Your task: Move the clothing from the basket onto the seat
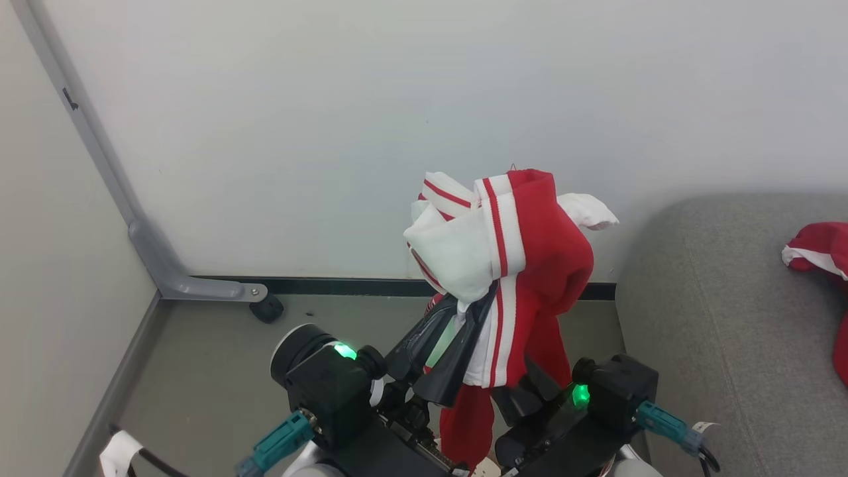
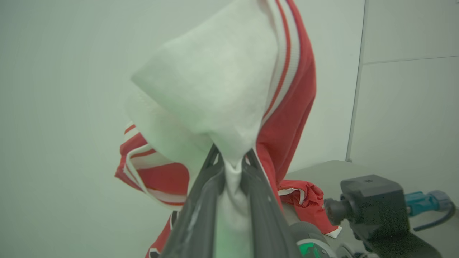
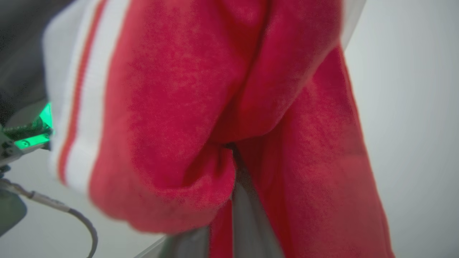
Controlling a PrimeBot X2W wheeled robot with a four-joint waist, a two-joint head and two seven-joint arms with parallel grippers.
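- The red-and-white garment (image 1: 510,245) hangs in the air in front of the pale wall (image 1: 331,132). It is above the floor (image 1: 212,358) and just beside the seat (image 1: 715,318), not over it.
- The left tool (image 2: 231,157) is pinching a twist of the garment's white cloth between its fingers; the rest billows above the tips.
- The right tool (image 1: 533,387) is pressed together. Red cloth puckers where its tips should be, so I judge it has nipped a fold, though the cloth hides the tips themselves.
- The step in hand, as I read it, is carrying this piece across to the seat.
- To do it well, I would keep both pinches firm and the piece lifted so the hanging red tail clears the seat's rounded corner.
- I would bring it well past the seat's near edge before either tool lets go.
- Loosing both tools close together should keep the cloth from dragging back off that edge.
- It would sit best on bare cushion between the corner and the other red garment (image 1: 818,252), not heaped on top of it.
- Count: two tools, both closed on cloth.
- Count: two garments in sight, one held up and one lying on the seat well in from its corner.
- Count: one seat, and one grey frame leg (image 1: 152,252) with one black caster (image 1: 266,309) by the wall.
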